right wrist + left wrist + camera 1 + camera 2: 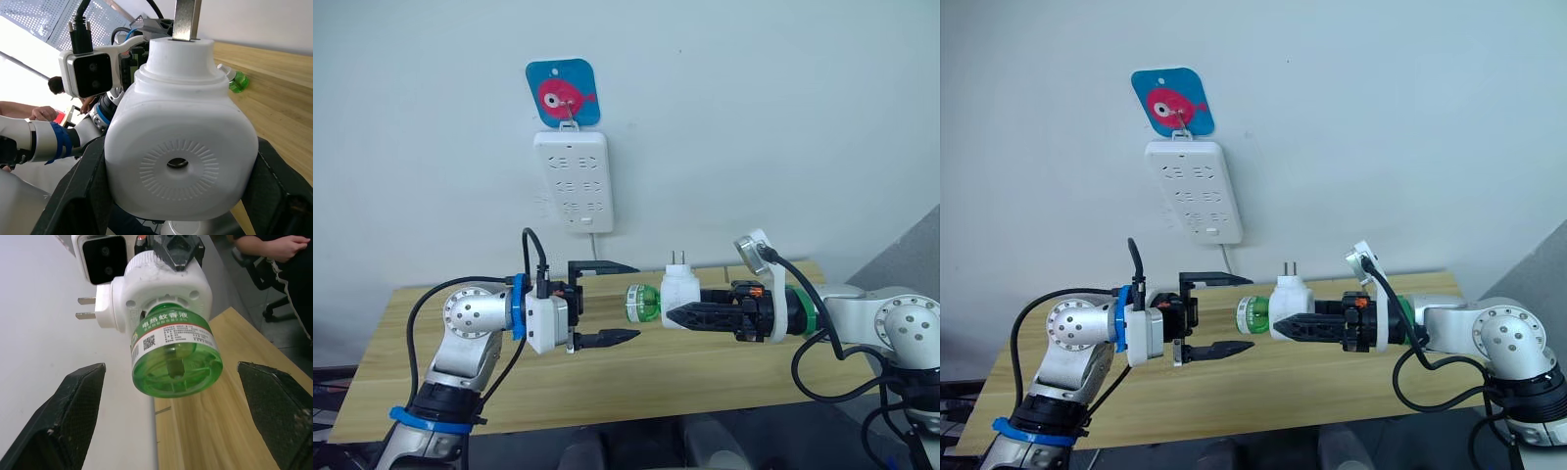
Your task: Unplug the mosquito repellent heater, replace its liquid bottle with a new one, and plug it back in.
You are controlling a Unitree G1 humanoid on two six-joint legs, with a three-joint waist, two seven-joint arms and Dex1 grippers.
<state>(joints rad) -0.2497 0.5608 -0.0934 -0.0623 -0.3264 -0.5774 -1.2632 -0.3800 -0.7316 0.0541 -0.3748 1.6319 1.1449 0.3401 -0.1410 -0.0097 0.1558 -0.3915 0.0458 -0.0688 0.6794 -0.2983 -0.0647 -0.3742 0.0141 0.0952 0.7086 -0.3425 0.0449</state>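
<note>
I have the mosquito repellent heater (679,290) out of the wall and held in mid-air at the centre of the frame, above the wooden table (724,377). My right gripper (677,315) is pinching its white body from the side, prongs pointing up. The green liquid bottle (642,303) is still screwed into the heater and sticks out toward the left of the frame.

My left gripper (628,302) sits just left of centre with its 2 black fingers spread wide, one above and one below the bottle's level, tips close to the bottle's base but not touching it. In the left wrist view the bottle (175,357) hangs squarely between the fingers (63,421).

The power strip (574,181) hangs in the upper middle of the frame, under a blue fish sign (564,92), with nothing plugged in.

I judge this to be the bottle-removal step. Next I need to advance the left gripper a little, close on the bottle, then twist it off while the right holds steady. A spare green bottle (234,79) lies on the table in the right wrist view.
</note>
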